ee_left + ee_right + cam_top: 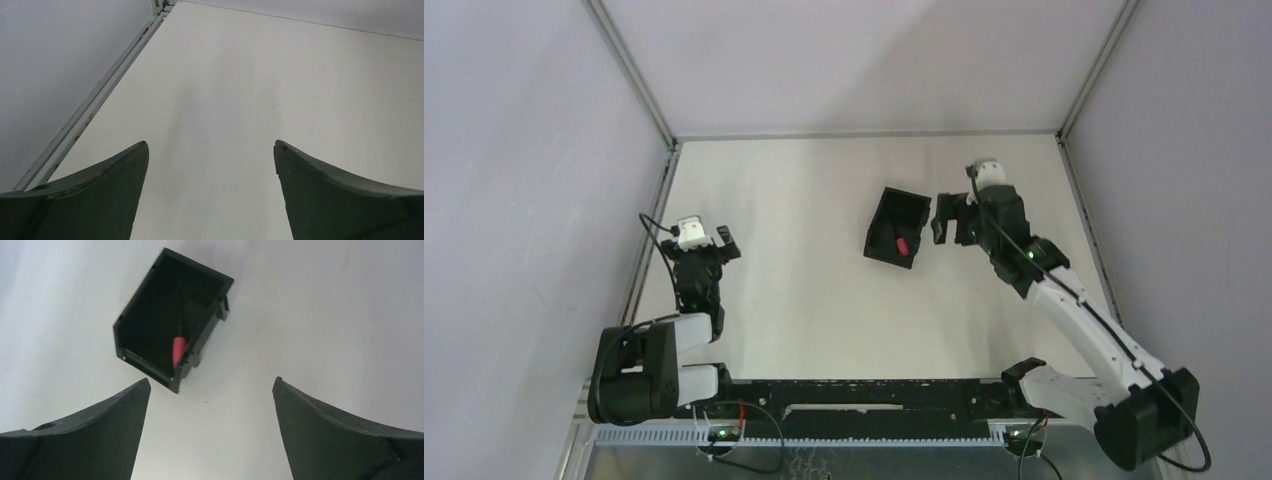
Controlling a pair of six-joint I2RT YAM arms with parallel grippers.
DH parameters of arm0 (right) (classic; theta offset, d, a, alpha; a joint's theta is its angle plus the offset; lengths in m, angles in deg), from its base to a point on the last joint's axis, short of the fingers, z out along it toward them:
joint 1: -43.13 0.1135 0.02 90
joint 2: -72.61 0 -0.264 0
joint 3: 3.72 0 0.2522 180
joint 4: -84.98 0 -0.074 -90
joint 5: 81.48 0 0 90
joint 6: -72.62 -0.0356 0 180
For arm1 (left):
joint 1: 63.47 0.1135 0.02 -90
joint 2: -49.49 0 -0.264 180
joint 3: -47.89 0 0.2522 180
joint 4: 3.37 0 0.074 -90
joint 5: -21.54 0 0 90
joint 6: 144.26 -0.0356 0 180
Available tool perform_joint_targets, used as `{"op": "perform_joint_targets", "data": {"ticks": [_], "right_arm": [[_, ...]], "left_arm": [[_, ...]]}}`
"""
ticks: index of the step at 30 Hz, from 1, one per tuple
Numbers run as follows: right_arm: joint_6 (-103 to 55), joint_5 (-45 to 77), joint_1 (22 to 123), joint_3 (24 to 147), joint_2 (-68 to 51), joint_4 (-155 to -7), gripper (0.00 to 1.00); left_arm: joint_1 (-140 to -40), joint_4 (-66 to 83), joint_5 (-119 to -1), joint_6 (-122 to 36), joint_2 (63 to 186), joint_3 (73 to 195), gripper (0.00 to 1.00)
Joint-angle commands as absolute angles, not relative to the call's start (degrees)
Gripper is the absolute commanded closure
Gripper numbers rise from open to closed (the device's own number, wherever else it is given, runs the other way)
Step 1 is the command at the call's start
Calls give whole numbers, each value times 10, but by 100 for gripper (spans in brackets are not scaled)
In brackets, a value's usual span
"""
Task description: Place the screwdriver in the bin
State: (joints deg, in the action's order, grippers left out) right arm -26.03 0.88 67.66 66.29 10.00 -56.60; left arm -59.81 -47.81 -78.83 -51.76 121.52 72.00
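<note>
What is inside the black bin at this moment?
The screwdriver lies inside the bin, red handle against one long wall. Its thin shaft is mostly lost against the dark interior; nothing else shows.

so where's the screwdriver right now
The screwdriver lies inside the bin, near the middle of the top view, just left of the open right gripper.
</note>
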Motion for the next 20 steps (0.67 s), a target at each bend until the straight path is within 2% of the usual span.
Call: {"op": "perform_joint_targets", "data": {"ticks": [1, 11, 20], "right_arm": [[-268, 1, 662, 560, 191, -665, 0], [-351, -75, 643, 359, 367, -709, 0], [-354, -95, 640, 302, 432, -722, 0]], "left_arm": [[-601, -501, -790, -527, 1216, 727, 0], [-601, -501, -790, -527, 1216, 728, 0], [-601, -501, -790, -527, 1216, 728, 0]]}}
